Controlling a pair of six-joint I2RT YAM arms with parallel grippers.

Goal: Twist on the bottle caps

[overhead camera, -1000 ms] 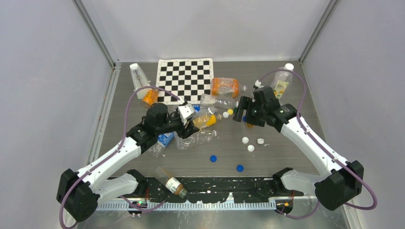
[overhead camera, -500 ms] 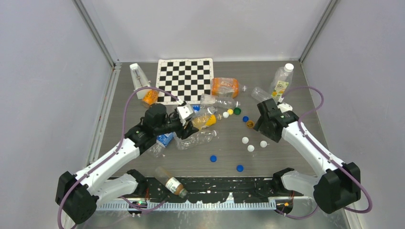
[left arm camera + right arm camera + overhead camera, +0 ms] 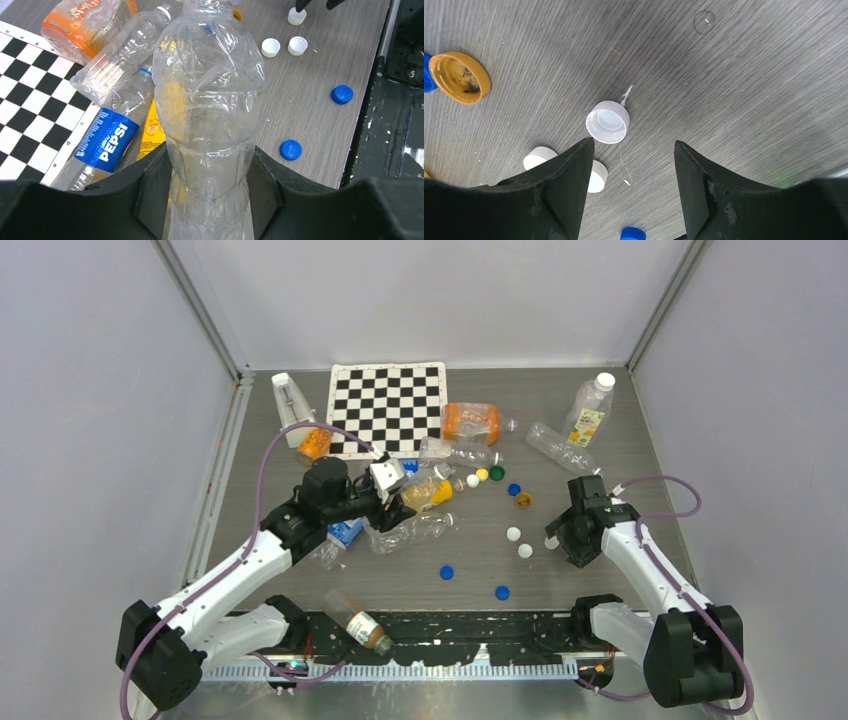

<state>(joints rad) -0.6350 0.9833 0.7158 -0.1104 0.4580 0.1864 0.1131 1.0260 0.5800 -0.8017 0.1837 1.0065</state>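
Note:
My left gripper (image 3: pixel 388 506) is shut on a clear, crumpled plastic bottle (image 3: pixel 420 529). In the left wrist view the bottle (image 3: pixel 210 85) sits between both fingers of that gripper (image 3: pixel 209 155), its neck pointing away. My right gripper (image 3: pixel 560 541) is open and empty, low over the table by a white cap (image 3: pixel 549 539). In the right wrist view this cap (image 3: pixel 607 121) lies open side up just beyond the left fingertip, ahead of the gripper (image 3: pixel 634 147). Two more white caps (image 3: pixel 513 534) (image 3: pixel 525 551), blue caps (image 3: pixel 446 572) (image 3: pixel 502 592) and an orange cap (image 3: pixel 523 501) lie nearby.
A pile of bottles, including a Pepsi one (image 3: pixel 107 140) and an orange-labelled one (image 3: pixel 470 422), lies by the checkerboard (image 3: pixel 388 408). An upright capped bottle (image 3: pixel 590 410) and a lying clear bottle (image 3: pixel 560 447) are far right. A brown bottle (image 3: pixel 358 620) lies at the near edge.
My right arm has drawn back toward the near right, from the blue and orange caps to the white cap. My left gripper has kept hold of the bottle in place.

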